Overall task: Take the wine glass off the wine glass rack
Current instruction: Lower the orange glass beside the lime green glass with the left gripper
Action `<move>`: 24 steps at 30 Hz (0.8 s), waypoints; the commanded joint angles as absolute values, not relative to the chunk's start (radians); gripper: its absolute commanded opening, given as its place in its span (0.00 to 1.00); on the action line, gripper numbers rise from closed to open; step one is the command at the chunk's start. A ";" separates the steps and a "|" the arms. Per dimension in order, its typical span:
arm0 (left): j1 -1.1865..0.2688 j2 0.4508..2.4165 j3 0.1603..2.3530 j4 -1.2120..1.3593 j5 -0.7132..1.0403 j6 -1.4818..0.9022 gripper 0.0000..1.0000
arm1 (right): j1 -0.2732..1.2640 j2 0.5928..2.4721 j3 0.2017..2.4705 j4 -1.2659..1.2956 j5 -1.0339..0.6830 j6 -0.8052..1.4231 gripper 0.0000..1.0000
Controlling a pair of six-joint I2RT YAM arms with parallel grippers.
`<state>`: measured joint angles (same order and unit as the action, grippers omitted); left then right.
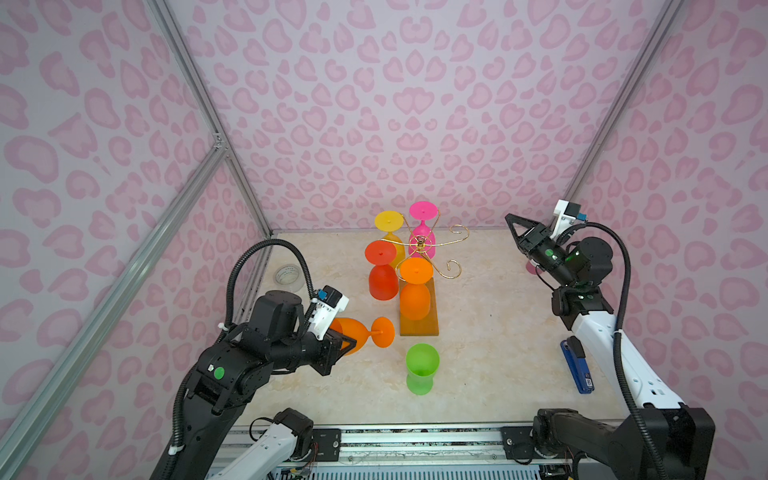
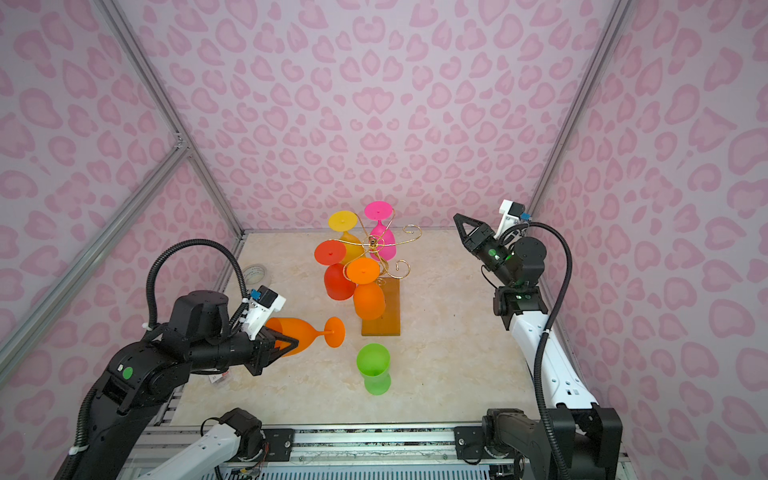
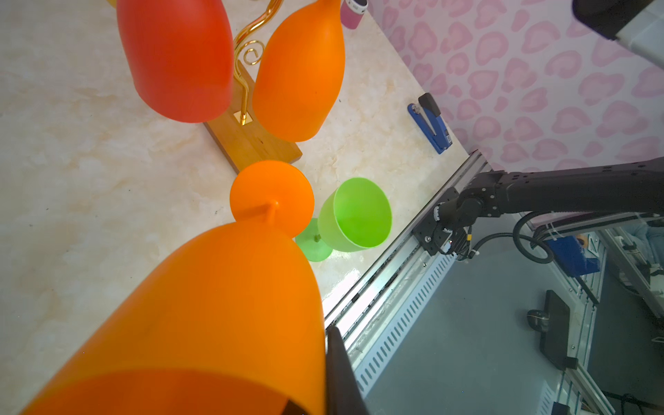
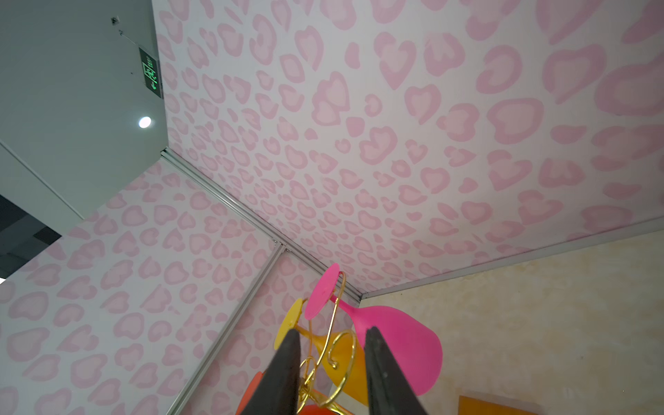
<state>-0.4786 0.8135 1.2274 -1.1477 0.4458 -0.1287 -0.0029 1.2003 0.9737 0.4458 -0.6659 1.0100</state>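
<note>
Four plastic wine glasses, yellow (image 1: 388, 220), pink (image 1: 423, 210), red (image 1: 382, 282) and orange (image 1: 414, 301), hang upside down on the thin gold wire rack (image 1: 434, 320) with a wooden base. The left gripper (image 1: 349, 344) pinches the bowl of a fifth orange plastic wine glass (image 1: 359, 328), which lies sideways, apart from the rack. The right gripper (image 1: 510, 219) is raised, its jaws spread with nothing between them.

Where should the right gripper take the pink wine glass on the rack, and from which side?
Probably its bowl, from the side of the right gripper. The pink wine glass hangs foot-up in the wine glass rack, bowl free below; the yellow wine glass crowds its opposite side, while the rack is bare toward the gripper.
</note>
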 commanded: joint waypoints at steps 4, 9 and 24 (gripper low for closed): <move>-0.578 0.884 1.161 -1.155 0.295 -0.144 0.00 | -0.011 1.207 0.949 0.348 -0.647 0.919 0.31; -0.699 0.965 1.134 -1.146 0.184 -0.186 0.00 | -0.012 1.207 0.947 0.327 -0.637 0.898 0.31; -0.889 1.178 1.098 -1.082 0.013 -0.278 0.00 | -0.014 1.174 0.945 0.243 -0.581 0.833 0.31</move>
<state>-0.8738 1.1564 1.1034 -1.1194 0.0563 -0.2512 -0.0135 1.1778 0.9531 0.2424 -0.5945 0.8490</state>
